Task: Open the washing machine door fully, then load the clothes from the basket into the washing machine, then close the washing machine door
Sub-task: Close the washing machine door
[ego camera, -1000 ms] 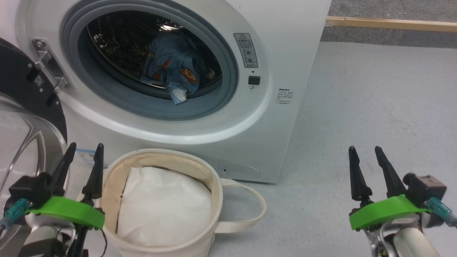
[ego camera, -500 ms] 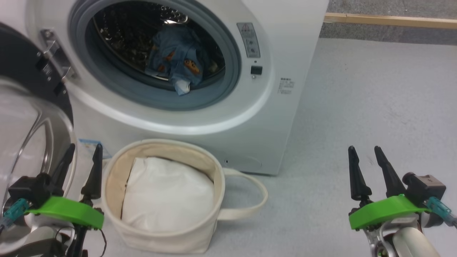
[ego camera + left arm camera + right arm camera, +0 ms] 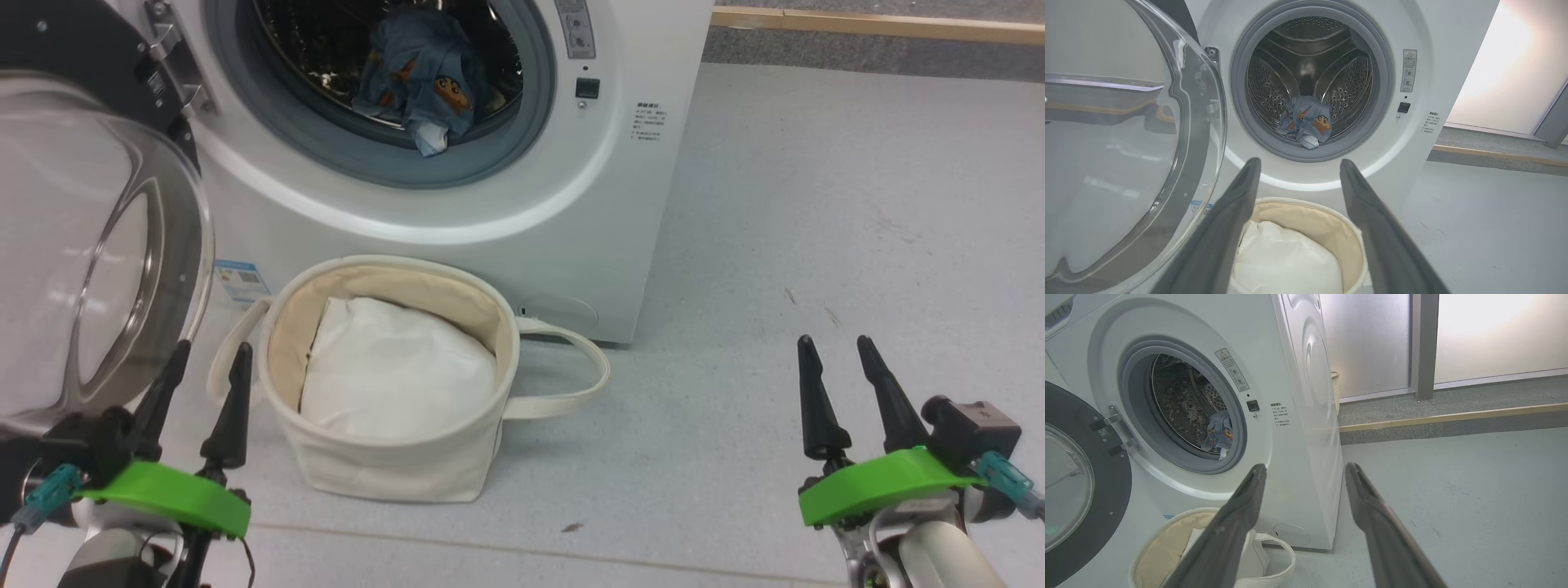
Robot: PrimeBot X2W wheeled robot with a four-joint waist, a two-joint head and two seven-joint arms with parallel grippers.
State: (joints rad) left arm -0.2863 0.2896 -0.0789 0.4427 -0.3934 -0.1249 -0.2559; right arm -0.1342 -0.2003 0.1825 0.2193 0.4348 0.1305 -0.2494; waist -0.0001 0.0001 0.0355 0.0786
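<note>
Both my jaws stand apart, gripping nothing: left gripper [image 3: 211, 351], right gripper [image 3: 834, 341]. Light blue printed clothes [image 3: 420, 77] lie inside the white front-loading washing machine [image 3: 571, 204], its round black-rimmed glass door [image 3: 106, 245] open, the cream canvas basket [image 3: 392, 469] just in front.

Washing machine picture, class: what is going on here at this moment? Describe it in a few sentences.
A two-armed robot is doing laundry. The washing machine door stands open beside the washing machine, and blue printed clothes lie inside, near the opening. The basket in front holds white padding. The left claw and right claw are open and hold nothing; the door is not yet closed.
</note>
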